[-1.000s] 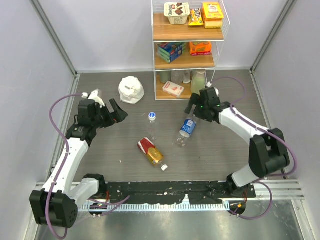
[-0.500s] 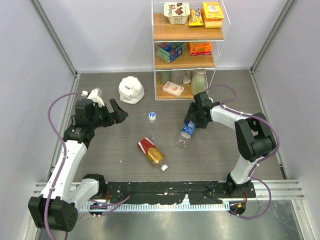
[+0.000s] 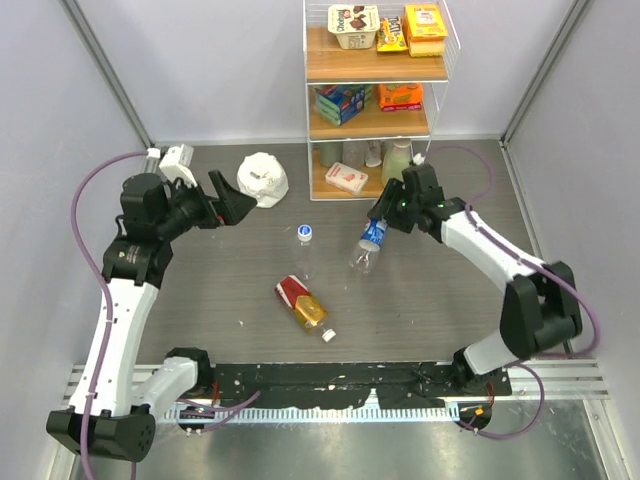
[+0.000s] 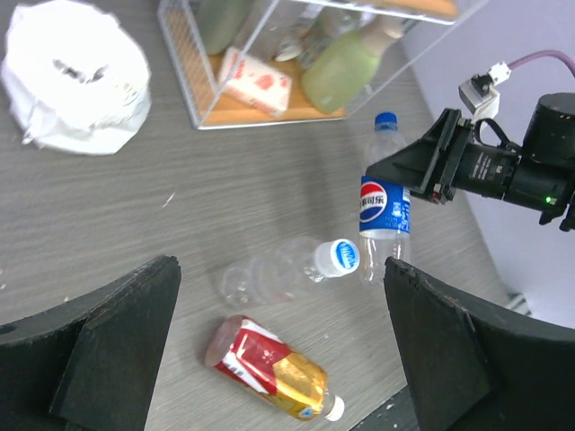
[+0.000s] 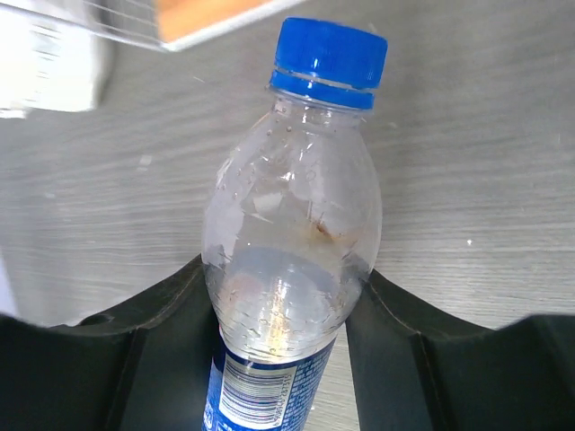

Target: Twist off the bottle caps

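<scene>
Right tool (image 3: 388,212) now clamps blue-label bottle (image 3: 372,237), tipped up from lying on surface (image 3: 450,290); blue cap (image 5: 329,52) exposed, unturned. Left tool (image 3: 230,200) wide open, empty.

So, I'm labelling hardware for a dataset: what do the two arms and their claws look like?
The left arm and right arm have white links with black joints and bases. The left claw and right claw are matte black, each with two broad wedge-shaped fingers. A purple cable loops along each arm.
</scene>
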`<move>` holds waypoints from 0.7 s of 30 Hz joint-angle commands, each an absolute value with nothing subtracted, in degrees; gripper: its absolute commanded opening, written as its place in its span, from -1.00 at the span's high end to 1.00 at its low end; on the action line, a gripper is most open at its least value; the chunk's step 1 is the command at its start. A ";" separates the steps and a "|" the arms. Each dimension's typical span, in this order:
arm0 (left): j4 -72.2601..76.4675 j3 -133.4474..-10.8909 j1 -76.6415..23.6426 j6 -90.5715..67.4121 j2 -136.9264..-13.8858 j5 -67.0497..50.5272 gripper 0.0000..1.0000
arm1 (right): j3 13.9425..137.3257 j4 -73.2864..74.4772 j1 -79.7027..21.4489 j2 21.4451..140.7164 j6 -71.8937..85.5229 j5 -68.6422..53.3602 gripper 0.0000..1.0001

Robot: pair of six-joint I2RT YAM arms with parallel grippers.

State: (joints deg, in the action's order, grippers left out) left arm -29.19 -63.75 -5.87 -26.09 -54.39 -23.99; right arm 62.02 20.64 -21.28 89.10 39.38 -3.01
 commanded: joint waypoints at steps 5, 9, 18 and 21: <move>-25.23 -71.63 -8.34 -29.18 -57.21 -36.91 -0.99 | 67.67 16.53 -21.53 72.52 37.01 -3.87 0.05; -23.29 -73.38 -14.31 -30.06 -59.76 -35.25 -0.99 | 68.90 15.47 -21.53 68.03 37.08 -7.29 0.05; -17.41 -78.04 -31.80 -31.99 -69.60 -31.98 -0.99 | 71.89 15.21 -22.15 62.76 37.97 -13.71 0.05; -13.29 -79.10 -35.58 -34.80 -73.29 -34.18 -0.99 | 71.72 14.24 -22.15 61.62 37.88 -15.55 0.05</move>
State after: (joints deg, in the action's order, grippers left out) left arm -21.19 -76.09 -31.55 -31.16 -69.82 -31.62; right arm 69.32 17.15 -21.85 64.12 37.89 -11.86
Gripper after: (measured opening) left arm 0.995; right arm 0.566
